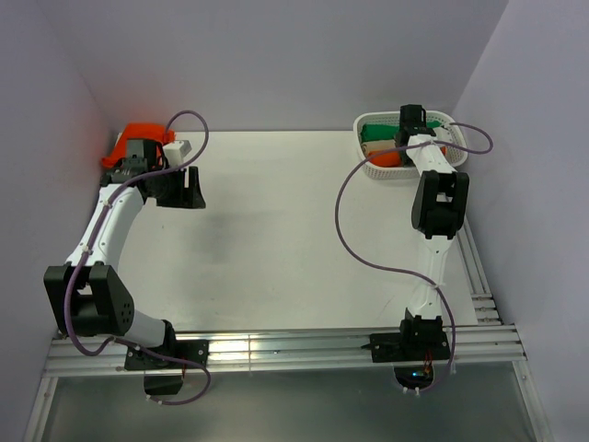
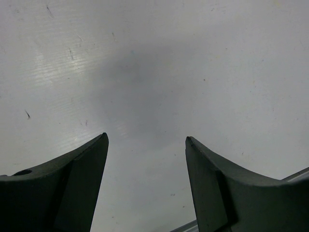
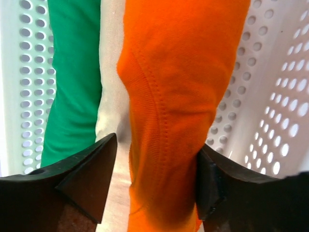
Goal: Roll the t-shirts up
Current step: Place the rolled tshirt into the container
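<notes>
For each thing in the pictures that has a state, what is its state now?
Left hand: open, above the bare table, holding nothing.
Right hand: open, inside the basket, its fingers on either side of the orange roll.
Orange roll: rolled, lying in the basket.
Green roll: rolled, in the basket.
Cream roll: between green and orange.
Orange t-shirt: bunched at the far left edge.

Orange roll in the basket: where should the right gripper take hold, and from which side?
Grip the orange roll across its width, from above. It lies lengthwise between the open right gripper fingers, beside the cream roll, and the basket wall blocks side approach.
</notes>
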You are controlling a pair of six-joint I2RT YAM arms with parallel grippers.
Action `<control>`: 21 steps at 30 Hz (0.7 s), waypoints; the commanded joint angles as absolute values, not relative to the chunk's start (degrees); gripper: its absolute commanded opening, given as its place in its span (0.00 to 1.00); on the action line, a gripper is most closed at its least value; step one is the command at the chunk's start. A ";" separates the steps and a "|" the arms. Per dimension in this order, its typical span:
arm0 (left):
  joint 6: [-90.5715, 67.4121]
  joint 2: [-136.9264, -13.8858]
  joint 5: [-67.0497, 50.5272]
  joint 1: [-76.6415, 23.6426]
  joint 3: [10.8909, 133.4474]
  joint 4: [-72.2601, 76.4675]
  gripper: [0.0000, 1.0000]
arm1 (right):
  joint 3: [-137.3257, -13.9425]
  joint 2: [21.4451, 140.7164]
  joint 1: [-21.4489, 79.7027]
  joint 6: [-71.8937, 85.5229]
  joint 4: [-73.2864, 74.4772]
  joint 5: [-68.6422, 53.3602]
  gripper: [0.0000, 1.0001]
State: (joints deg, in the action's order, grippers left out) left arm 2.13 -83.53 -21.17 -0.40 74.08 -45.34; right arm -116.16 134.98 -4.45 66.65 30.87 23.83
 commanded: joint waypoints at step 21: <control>1.32 -85.17 -26.36 -0.18 78.22 -45.09 0.70 | -122.43 127.97 -5.27 67.85 42.36 16.97 0.77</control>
